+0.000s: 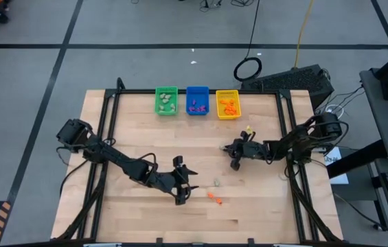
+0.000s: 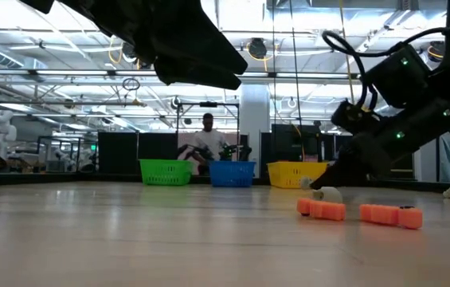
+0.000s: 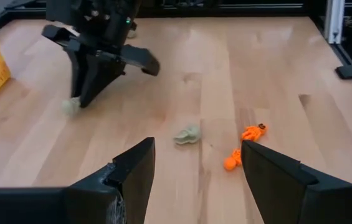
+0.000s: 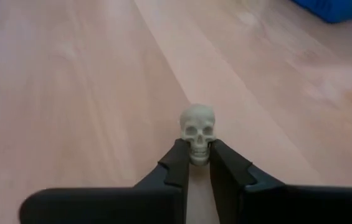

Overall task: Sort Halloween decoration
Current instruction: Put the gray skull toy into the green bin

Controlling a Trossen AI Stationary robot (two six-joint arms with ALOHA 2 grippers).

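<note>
Gripping now: my right gripper (image 4: pixel 194 160) is clamped on a pale skull trinket (image 4: pixel 198 132), fingers pressed against its jaw from both sides, the skull upright and facing the wrist camera just above the wooden surface (image 4: pixel 70 93).
Right gripper, overhead: I see it (image 1: pixel 235 162) low over the surface (image 1: pixel 139 116), out in front of the yellow bin (image 1: pixel 227 104) and well apart from it.
Left gripper: mine (image 3: pixel 194 168) hangs with its fingers (image 3: pixel 135 168) spread apart, nothing between them; overhead it (image 1: pixel 182 195) sits nearer the front edge than the right one.
Loose pale trinket: a greenish-beige piece (image 3: pixel 187 134) lies on the surface just ahead of the left gripper, between its fingers' line of sight; overhead it shows as a small speck (image 1: pixel 215 182) beside that gripper.
Orange trinkets: two orange pieces (image 3: pixel 244 146) lie close together just off the left gripper's far finger; from table height they (image 2: pixel 358 211) rest side by side, apart from each other.
Another pale piece: one (image 1: pixel 248 130) lies behind the right gripper, away from the yellow bin; I cannot tell its shape.
Bins: green bin (image 1: pixel 166 100), blue bin (image 1: pixel 197 100) and yellow bin stand in a row beyond both grippers, each holding small trinkets of pale, purple and orange colour in that order.
Background: a person (image 2: pixel 206 137) sits behind the bins in the table-height view.
</note>
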